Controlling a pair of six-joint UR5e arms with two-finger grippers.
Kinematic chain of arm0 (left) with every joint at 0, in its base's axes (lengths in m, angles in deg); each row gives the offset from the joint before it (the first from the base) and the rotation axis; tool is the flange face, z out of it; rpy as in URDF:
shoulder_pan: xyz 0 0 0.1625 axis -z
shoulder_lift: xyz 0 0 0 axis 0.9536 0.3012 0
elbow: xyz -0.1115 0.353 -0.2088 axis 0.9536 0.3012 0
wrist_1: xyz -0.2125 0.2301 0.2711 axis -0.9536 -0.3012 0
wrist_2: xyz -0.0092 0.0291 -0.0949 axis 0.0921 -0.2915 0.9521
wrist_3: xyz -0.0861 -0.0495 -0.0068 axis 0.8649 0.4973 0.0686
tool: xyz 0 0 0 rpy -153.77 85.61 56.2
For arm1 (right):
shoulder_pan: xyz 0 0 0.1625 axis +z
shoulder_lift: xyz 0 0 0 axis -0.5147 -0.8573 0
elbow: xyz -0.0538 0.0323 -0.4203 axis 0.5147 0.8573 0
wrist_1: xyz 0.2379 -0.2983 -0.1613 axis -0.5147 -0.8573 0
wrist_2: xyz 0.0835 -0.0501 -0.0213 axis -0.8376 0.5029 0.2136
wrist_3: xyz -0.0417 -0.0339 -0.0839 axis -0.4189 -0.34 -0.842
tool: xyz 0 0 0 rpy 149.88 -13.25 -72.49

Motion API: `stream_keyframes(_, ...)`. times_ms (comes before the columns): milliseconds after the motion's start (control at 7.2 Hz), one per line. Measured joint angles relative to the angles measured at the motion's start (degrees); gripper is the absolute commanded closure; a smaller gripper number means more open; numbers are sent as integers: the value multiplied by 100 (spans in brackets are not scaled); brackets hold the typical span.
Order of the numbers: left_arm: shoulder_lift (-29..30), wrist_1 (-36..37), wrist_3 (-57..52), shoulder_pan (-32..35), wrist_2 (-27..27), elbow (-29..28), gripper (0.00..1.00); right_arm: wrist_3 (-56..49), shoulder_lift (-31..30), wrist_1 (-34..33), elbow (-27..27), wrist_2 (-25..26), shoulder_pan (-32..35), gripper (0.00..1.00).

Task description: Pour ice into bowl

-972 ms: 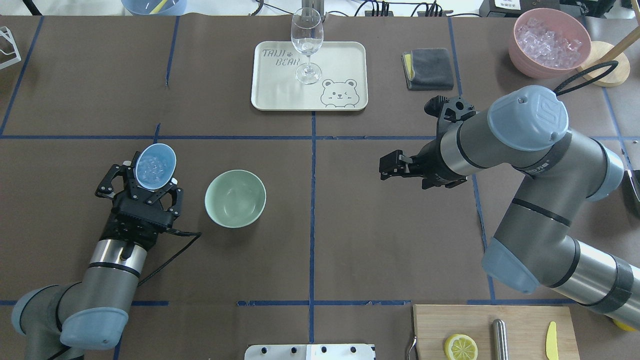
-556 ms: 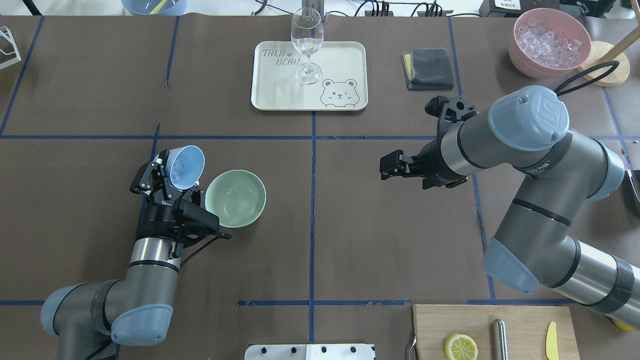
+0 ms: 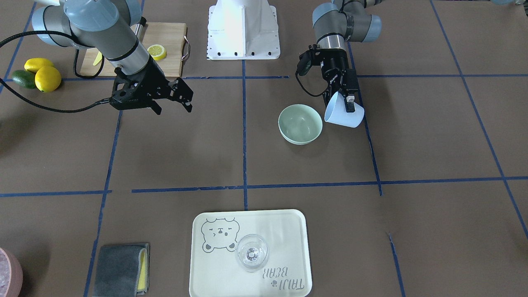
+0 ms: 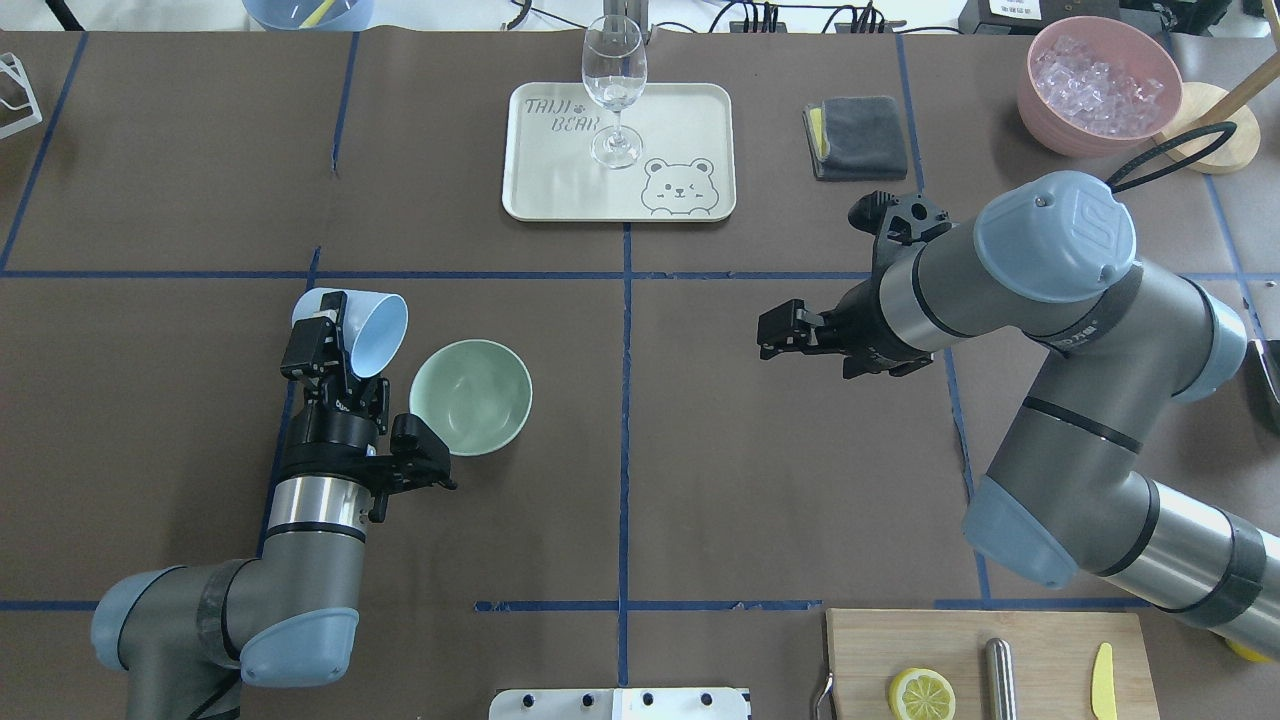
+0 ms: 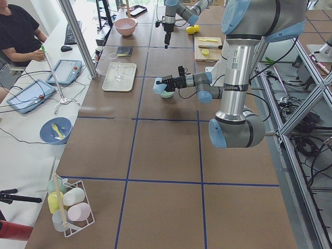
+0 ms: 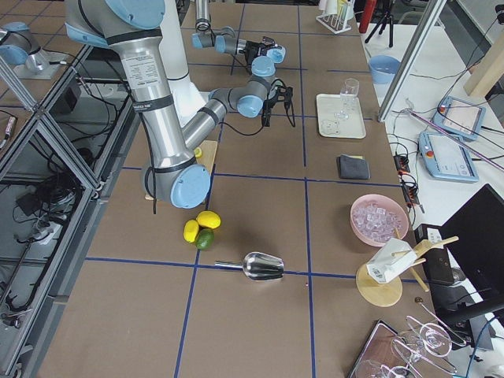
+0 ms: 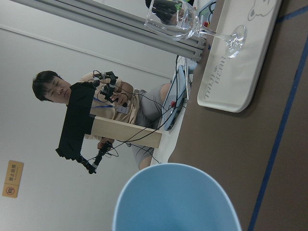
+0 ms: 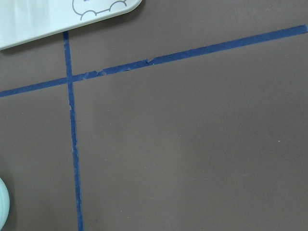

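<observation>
While the mint-green bowl [image 4: 470, 400] sits upright on the table, a cutting board [image 4: 1040, 640] with a lemon slice [image 4: 921, 694] lies nearest the robot, well off to the bowl's right. Just left of the bowl, the left gripper [image 4: 335, 350] clamps a light blue cup [image 4: 370, 330] tipped on its side, mouth turned toward the bowl's rim and close by it. The ice cannot be made out inside the cup. Well right of the bowl, the right gripper [image 4: 768, 336] hovers with fingers parted, holding nothing. Beyond the bowl, a wine glass [image 4: 614, 75] stands on a cream tray [image 4: 700, 110]. Farther right of that lie a folded grey cloth [image 4: 860, 137] and a pink bowl [image 4: 1035, 110] heaped with clear cubes [image 4: 1095, 80].
</observation>
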Motion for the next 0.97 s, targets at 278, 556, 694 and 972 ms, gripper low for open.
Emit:
stream_keyframes(278,10,3,-1056,-2,-266,-17,100,14,2,-6,12,7,5,0)
stream_keyframes(556,31,3,-1892,-9,-558,-86,100,29,11,-7,24,9,6,0)
stream_keyframes(694,34,3,-2147,-10,-626,-118,100,32,14,-4,26,10,3,0)
stream_keyframes(972,36,1,-2558,-15,-670,-124,100,35,29,-7,27,10,0,0)
